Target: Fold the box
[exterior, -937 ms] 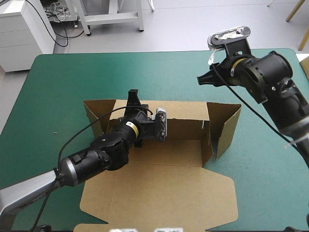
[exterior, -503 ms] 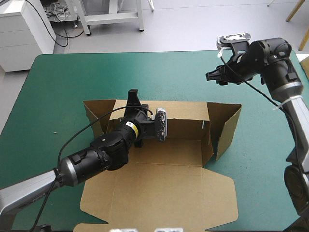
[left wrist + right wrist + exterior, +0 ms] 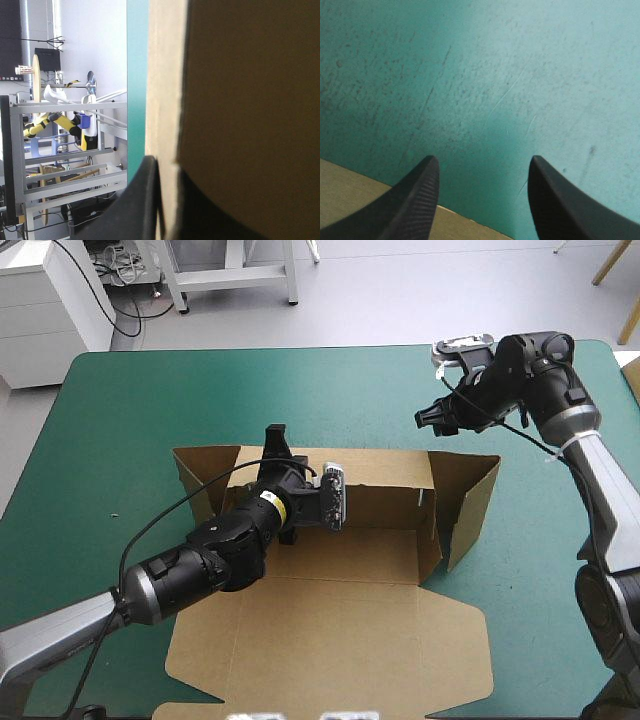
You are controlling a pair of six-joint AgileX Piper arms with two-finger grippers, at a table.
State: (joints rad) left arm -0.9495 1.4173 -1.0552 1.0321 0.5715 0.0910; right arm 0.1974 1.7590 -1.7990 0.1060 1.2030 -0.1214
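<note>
Box (image 3: 340, 640) between left fingers (image 3: 132, 210)

The box (image 3: 340, 580) on the table (image 3: 150, 400)
The left gripper (image 3: 277, 445) on its far wall, left of centre; the right gripper (image 3: 428, 421) beyond its far right corner.

The box (image 3: 340, 640) is plain brown board with no print, and its cut edge shows paler tan in the left wrist view. The table cover (image 3: 150, 410) is teal-green, flecked in the right wrist view with dark specks and thin pale scratches. The right gripper (image 3: 482, 160) has black fingers (image 3: 415, 200) with fine ribbing. The left gripper (image 3: 278, 440) is black as well, and a yellow band (image 3: 272, 504) rings its wrist, perhaps edged with a darker stripe.
</note>
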